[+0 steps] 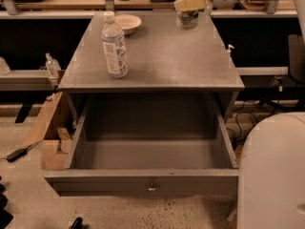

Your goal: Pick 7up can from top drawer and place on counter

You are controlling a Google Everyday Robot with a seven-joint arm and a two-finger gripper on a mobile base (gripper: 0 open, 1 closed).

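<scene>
Pincer (191,2) clenched on top of the 7up can (188,18), likely so its base meets the counter (167,56) upright, right of the middle. Top drawer (143,182) hangs open below

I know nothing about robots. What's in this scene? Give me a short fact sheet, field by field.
end effector: above the counter's right part, closed on the 7up can
7up can: upright; unclear whether it rests on the counter
top drawer: pulled open, no can inside
counter: also holds a water bottle and a small bowl
</scene>
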